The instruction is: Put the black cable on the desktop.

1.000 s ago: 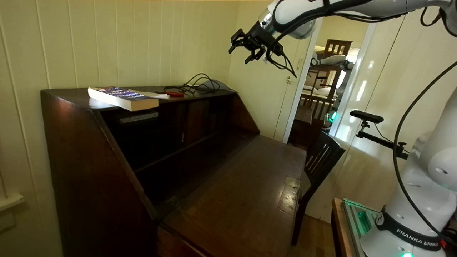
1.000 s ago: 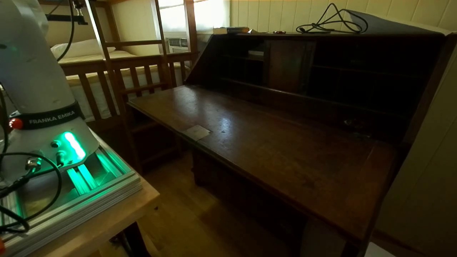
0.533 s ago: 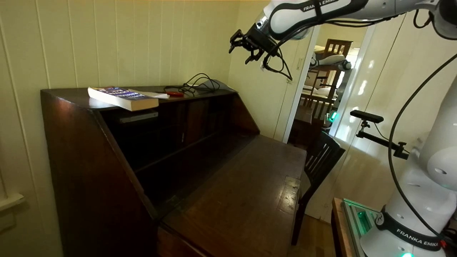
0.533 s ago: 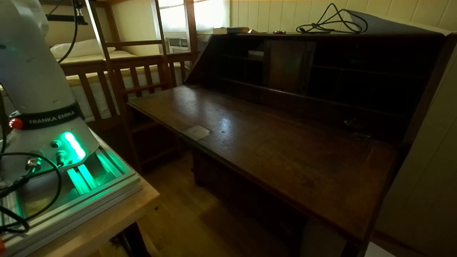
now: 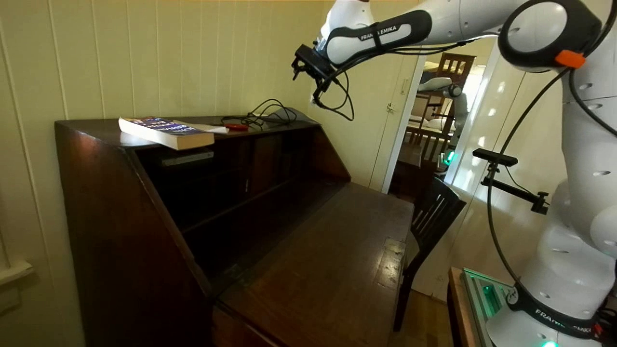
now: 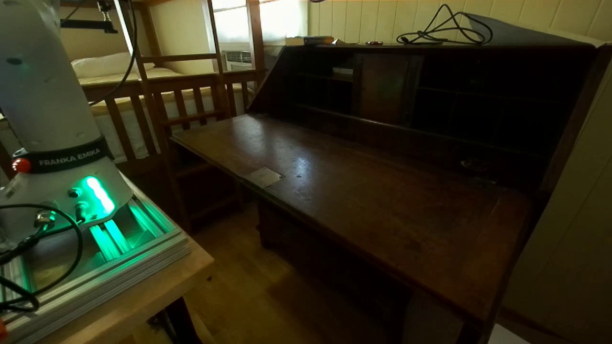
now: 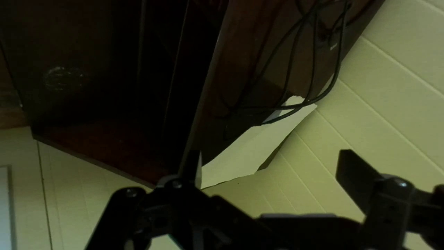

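Observation:
The black cable (image 5: pixel 273 100) lies in loose loops on the high top shelf of the dark wooden desk, near its back right part. It also shows in an exterior view (image 6: pixel 424 34) and at the top of the wrist view (image 7: pixel 335 74). The desk's fold-down desktop (image 5: pixel 318 260) is the lower flat surface, also in an exterior view (image 6: pixel 382 205). My gripper (image 5: pixel 305 86) is in the air above the shelf, up and to the right of the cable, apart from it. In the wrist view the gripper (image 7: pixel 270 154) is open, with nothing between its fingers.
A thick book (image 5: pixel 166 132), papers (image 5: pixel 205 127) and a red object (image 5: pixel 236 127) lie on the top shelf. A pale sheet (image 7: pixel 249 149) lies beside and under the cable. The panelled wall (image 5: pixel 217 58) stands behind. A dark chair (image 5: pixel 434 217) stands by the desk.
My gripper has moved left and slightly down in an exterior view, and has turned to point more downward. The arm has swung into fuller view. The cable has not moved.

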Robot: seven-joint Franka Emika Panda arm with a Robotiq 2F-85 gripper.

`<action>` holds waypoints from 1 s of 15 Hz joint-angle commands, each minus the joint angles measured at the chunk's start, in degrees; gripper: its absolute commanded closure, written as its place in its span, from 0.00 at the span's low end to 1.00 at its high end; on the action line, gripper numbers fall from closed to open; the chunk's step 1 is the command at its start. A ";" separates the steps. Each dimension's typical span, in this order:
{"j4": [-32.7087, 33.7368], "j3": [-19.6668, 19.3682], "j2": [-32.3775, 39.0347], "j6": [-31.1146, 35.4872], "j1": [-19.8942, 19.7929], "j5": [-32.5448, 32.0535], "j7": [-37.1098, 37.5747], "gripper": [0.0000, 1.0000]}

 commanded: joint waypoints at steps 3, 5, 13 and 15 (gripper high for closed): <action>8.11 -0.93 5.47 -5.38 1.90 2.26 6.95 0.00; 10.95 -0.98 7.16 -6.66 2.12 2.91 8.06 0.00; 26.04 3.68 17.81 -8.63 -5.13 19.26 3.80 0.00; 31.22 4.87 21.22 -10.46 -7.60 24.06 2.28 0.00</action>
